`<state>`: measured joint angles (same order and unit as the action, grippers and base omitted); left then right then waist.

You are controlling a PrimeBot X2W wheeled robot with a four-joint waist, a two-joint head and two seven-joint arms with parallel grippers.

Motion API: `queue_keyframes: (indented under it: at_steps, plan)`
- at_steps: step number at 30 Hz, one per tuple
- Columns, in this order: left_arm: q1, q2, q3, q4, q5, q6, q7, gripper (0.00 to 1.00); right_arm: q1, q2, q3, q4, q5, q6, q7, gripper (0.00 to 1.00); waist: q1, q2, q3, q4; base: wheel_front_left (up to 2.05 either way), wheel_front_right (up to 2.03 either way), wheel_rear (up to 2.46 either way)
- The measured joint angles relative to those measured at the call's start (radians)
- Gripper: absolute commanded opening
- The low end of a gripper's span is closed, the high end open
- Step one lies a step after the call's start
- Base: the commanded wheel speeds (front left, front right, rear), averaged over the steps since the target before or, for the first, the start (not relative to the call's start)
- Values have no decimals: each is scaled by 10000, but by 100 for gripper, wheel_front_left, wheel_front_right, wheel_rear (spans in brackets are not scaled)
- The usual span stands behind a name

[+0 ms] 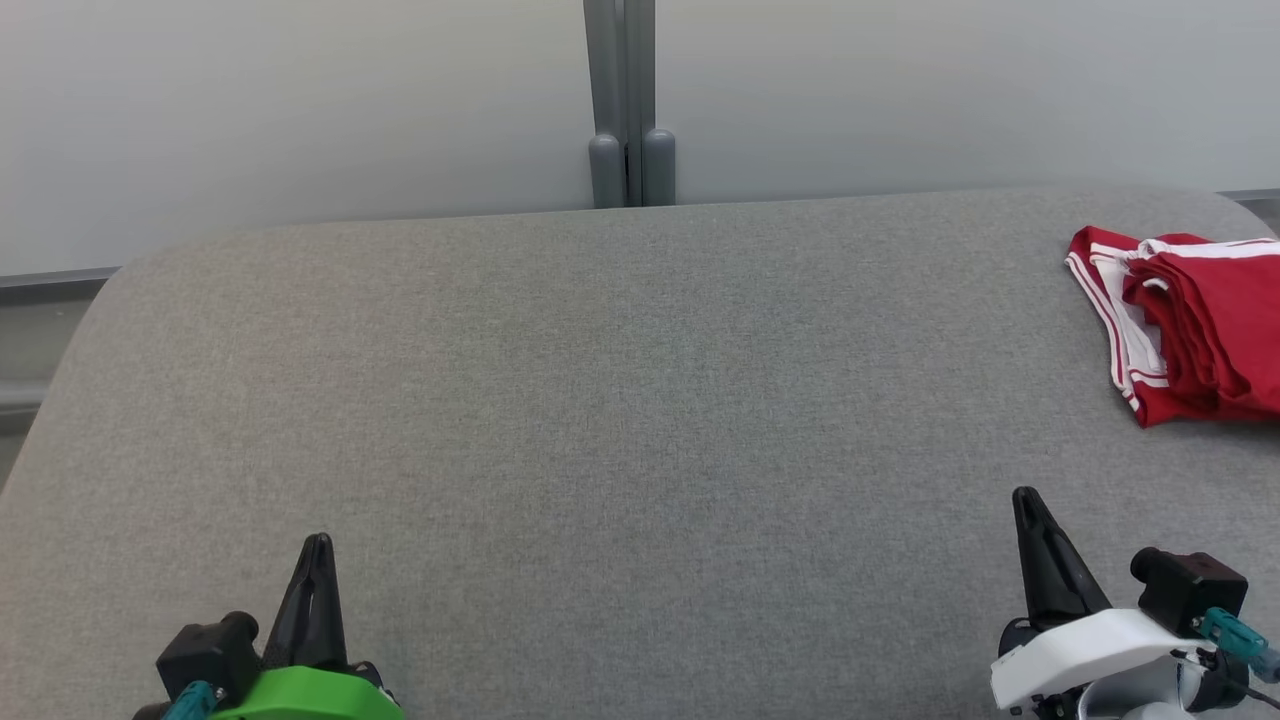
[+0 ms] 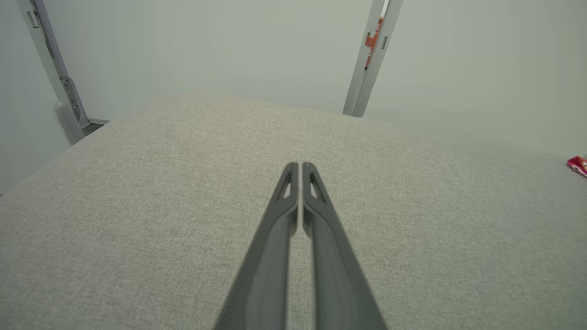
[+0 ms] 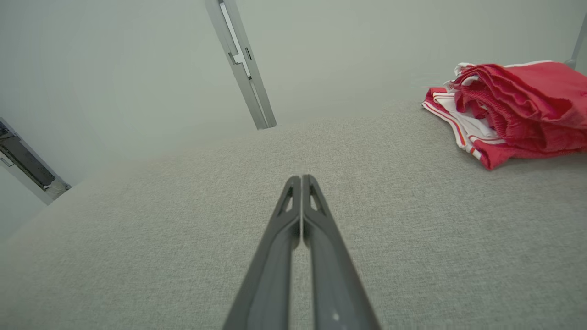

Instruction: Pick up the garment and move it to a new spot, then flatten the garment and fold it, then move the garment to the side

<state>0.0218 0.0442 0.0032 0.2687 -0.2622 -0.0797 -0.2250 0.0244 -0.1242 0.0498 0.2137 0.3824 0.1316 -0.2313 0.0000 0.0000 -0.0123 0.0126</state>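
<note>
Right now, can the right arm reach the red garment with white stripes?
Probably yes: the red garment lies ahead, to the right of the shut right gripper, with bare grey cushion between them.

Grey cushion (image 1: pixel 620 400) lies open throughout; folded garment (image 1: pixel 1190 330) blocks its far-right edge.

We note a grey fabric-covered surface (image 1: pixel 600 400) with rounded far corners. One folded red-and-white garment (image 1: pixel 1195 325) lies on it, far right.
</note>
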Motion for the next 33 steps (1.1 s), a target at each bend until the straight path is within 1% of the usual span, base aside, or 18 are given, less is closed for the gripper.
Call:
queue_keyframes:
  at_steps: [13, 33]
  plan:
    - [-84, 0, 173, -42, -2399, -84, 568, 0, -126, 105, -245, 61, 2215, 0, 560, 0, 0, 0, 18, -15, 0, 0, 0]
    - [-361, 2, 410, -88, -5421, -182, 1333, 0, -458, 230, -579, 117, 4976, -2, 1323, 0, 0, 0, 43, -35, 0, 0, 0]
